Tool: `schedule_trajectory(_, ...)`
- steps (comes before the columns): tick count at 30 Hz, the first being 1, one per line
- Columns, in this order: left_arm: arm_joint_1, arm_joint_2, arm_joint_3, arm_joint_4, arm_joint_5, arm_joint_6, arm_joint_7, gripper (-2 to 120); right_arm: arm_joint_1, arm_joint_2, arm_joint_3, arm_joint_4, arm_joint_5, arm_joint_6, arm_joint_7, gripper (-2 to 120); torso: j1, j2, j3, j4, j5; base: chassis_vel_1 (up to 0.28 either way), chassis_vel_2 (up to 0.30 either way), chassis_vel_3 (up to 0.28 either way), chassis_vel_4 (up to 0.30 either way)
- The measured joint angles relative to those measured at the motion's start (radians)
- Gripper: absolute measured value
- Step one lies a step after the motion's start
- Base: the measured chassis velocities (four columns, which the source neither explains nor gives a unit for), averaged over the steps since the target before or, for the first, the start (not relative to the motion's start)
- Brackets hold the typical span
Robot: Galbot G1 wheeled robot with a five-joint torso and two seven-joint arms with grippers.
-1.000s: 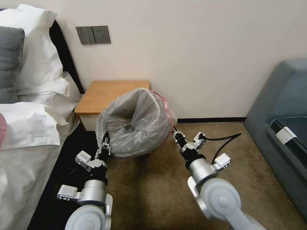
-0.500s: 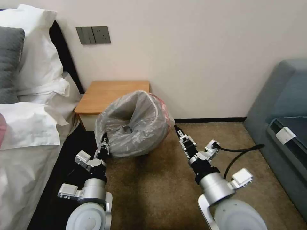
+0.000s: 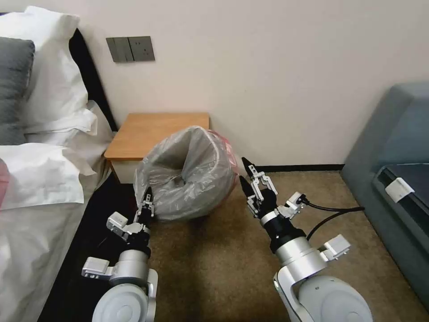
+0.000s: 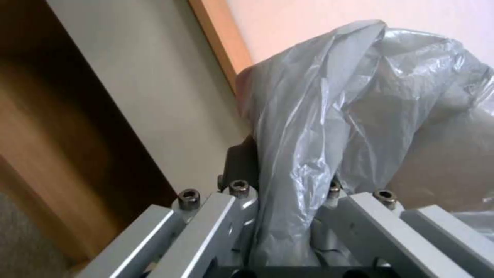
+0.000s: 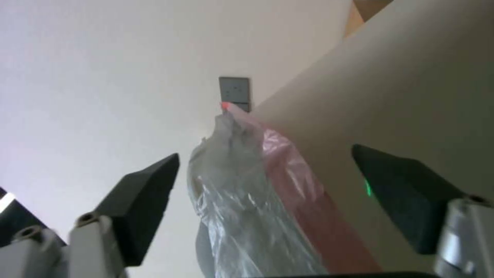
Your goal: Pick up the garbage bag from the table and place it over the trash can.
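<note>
We find the garbage bag (image 3: 190,174) draped over the trash can beside the table (image 3: 154,134). Left gripper (image 3: 146,202) pinches its edge; right gripper (image 3: 246,172) stands wide, beside it.

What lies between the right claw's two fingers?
In the right wrist view, the bag's grey and pink edge lies between the open right claw's fingers, touching neither.

A plain cream wall (image 3: 277,71) runs across the far side, with a dark grey switch-and-socket plate (image 3: 130,48) at far left and a dark skirting board (image 3: 295,168) along its foot. Brown carpet (image 3: 214,259) covers the floor. On the left stands a bed (image 3: 31,214) with white pillows (image 3: 53,85) and one grey cushion (image 3: 13,89); on the right, a grey-blue sofa (image 3: 393,147).
</note>
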Motion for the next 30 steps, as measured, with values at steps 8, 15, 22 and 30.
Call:
schedule_trajectory(8, 0.003, 0.002, 0.0, -0.013, -0.014, 0.014, -0.006, 8, 0.005, -0.003, -0.005, -0.01, -0.017, -0.014, -0.041, 100, 0.0, 0.0, 0.0, 0.0, 0.0, 0.0, 0.0, 0.0, 0.0)
schedule_trajectory(15, 0.004, 0.001, 0.003, 0.0, -0.003, 0.02, -0.007, 8, 0.012, -0.008, -0.01, 0.005, -0.031, -0.015, -0.051, 93, 0.0, 0.0, 0.0, 0.0, 0.0, 0.0, 0.0, 0.0, 0.0)
schedule_trajectory(22, 0.003, -0.002, 0.006, 0.002, 0.004, 0.027, -0.007, 8, 0.032, -0.02, -0.019, -0.004, -0.043, -0.017, -0.068, 68, 0.0, 0.0, 0.0, 0.0, 0.0, 0.0, 0.0, 0.0, 0.0)
schedule_trajectory(30, 0.002, -0.003, 0.005, 0.004, 0.007, 0.026, 0.0, 8, 0.049, -0.031, -0.021, -0.027, -0.06, -0.012, -0.066, 36, 0.0, 0.0, 0.0, 0.0, 0.0, 0.0, 0.0, 0.0, 0.0)
